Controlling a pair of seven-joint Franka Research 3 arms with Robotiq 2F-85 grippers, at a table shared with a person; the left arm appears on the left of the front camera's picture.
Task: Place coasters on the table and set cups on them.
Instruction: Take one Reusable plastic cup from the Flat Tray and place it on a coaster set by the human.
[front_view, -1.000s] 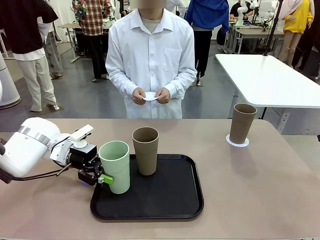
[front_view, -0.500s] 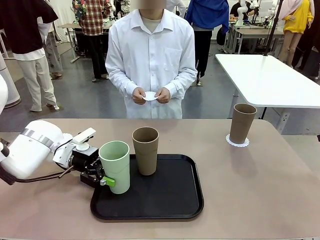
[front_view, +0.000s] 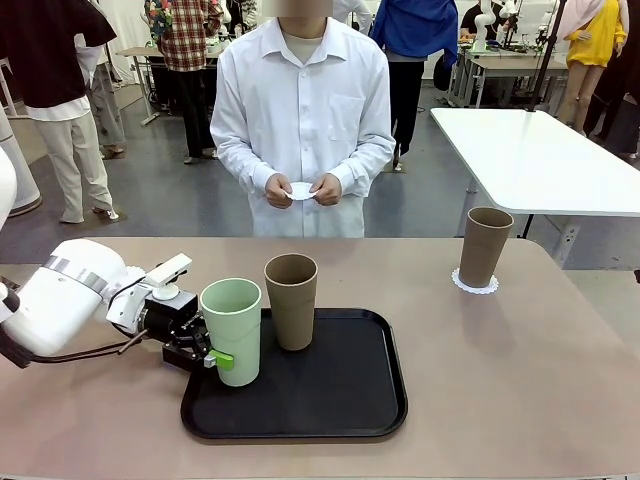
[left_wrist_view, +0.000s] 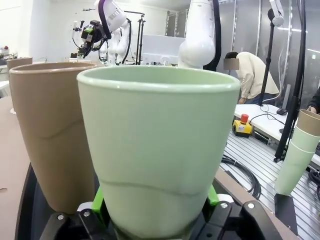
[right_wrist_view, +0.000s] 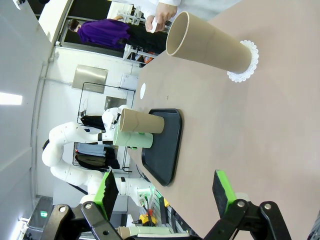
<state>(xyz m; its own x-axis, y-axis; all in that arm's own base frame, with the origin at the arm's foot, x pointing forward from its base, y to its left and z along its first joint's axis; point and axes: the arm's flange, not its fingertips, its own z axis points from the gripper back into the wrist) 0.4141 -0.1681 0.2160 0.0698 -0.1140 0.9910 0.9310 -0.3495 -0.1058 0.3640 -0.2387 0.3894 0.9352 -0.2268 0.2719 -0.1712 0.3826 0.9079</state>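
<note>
My left gripper (front_view: 207, 352) is shut on the lower part of the mint green cup (front_view: 232, 330) at the left edge of the black tray (front_view: 300, 400). Whether its base touches the tray I cannot tell. In the left wrist view the green pads (left_wrist_view: 98, 202) press both sides of the mint cup (left_wrist_view: 160, 150). A tan cup (front_view: 291, 300) stands on the tray beside it. Another tan cup (front_view: 484, 246) stands on a white coaster (front_view: 474, 284) at the table's far right. The person holds a coaster (front_view: 300, 191) in both hands. My right gripper (right_wrist_view: 166, 195) hangs open over the beige table (right_wrist_view: 260, 140).
The person stands at the far edge of the table (front_view: 520, 380), behind the tray. In the right wrist view a small white disc (right_wrist_view: 143, 91) lies on the table beyond the tray (right_wrist_view: 165, 150). A white table (front_view: 540, 160) stands at the back right.
The mint cup in my left gripper has come from a slight lean to upright and shifted a little to the right. The person and the other cups have not moved.
</note>
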